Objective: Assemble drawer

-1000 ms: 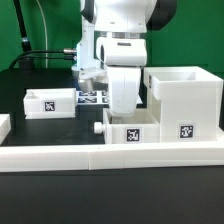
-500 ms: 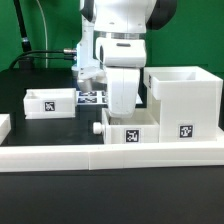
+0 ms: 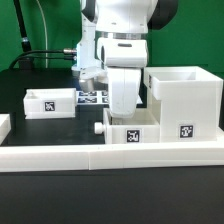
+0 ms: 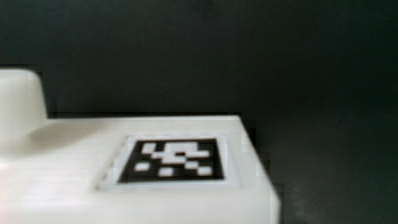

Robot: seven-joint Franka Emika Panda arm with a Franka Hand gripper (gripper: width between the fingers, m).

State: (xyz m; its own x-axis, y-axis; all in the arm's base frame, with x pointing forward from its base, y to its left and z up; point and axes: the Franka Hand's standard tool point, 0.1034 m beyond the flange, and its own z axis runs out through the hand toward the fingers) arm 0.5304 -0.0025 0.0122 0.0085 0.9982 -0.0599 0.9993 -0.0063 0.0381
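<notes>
The large boxy housing [image 3: 185,100] stands at the exterior view's right, open side up, with a tag on its front. A knobbed tray [image 3: 130,135] lies just to its left, against the border wall, with its knob [image 3: 97,128] pointing to the exterior view's left. My gripper [image 3: 122,110] hangs straight down onto this tray, and its fingertips are hidden behind the tray's wall. A second tray [image 3: 50,102] lies farther to the left. The wrist view shows only a white tagged face [image 4: 175,160] very close, with a rounded white part [image 4: 18,95] beside it. No fingers show there.
The long low white border wall [image 3: 110,155] runs along the front of the black table. The marker board [image 3: 92,97] lies flat behind the gripper, between the two trays. Black cables run at the back left.
</notes>
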